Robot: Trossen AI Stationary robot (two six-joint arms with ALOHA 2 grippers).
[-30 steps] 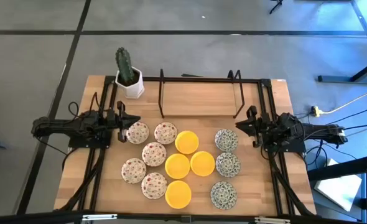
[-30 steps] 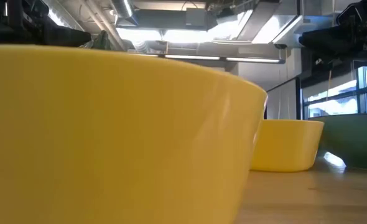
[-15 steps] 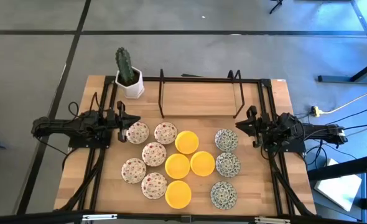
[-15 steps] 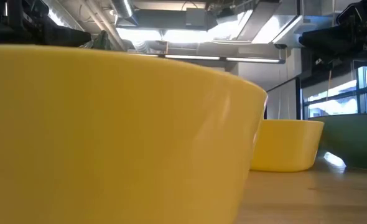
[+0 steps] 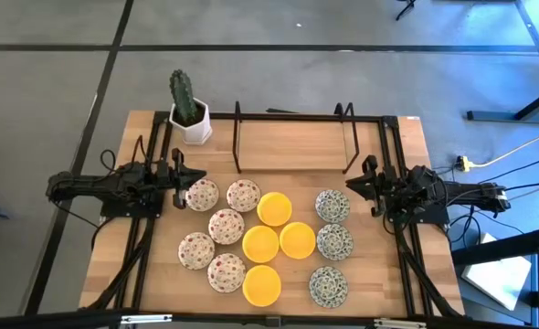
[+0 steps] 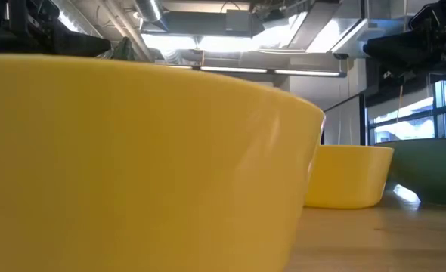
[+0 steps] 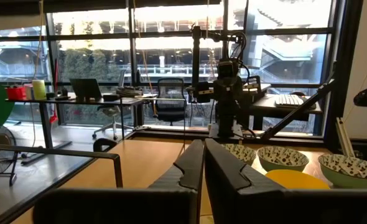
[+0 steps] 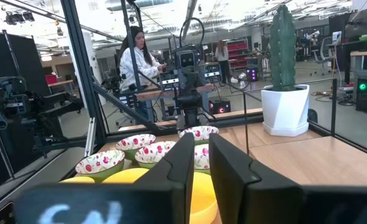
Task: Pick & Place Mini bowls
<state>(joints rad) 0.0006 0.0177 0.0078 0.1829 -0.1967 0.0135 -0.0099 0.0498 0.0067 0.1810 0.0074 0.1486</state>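
Note:
Several mini bowls stand on their bases on the wooden table (image 5: 292,151). Cream ones with red speckles (image 5: 226,226) are at the left, yellow ones (image 5: 260,243) in the middle, and three white ones with a grey-green pattern (image 5: 334,241) at the right. A yellow bowl (image 6: 132,166) fills the low view. My left gripper (image 5: 182,176) waits at the table's left edge beside the speckled bowls; it is level and shut (image 7: 204,163). My right gripper (image 5: 355,183) waits at the right edge beside the patterned bowls. A narrow gap shows between its fingers (image 8: 201,163), and nothing is between them.
A cactus in a white hexagonal pot (image 5: 189,114) stands at the far left corner. A black wire rack (image 5: 292,137) stands along the far side. Black rails (image 5: 406,265) run down both sides of the table. A person (image 8: 137,62) stands in the room beyond it.

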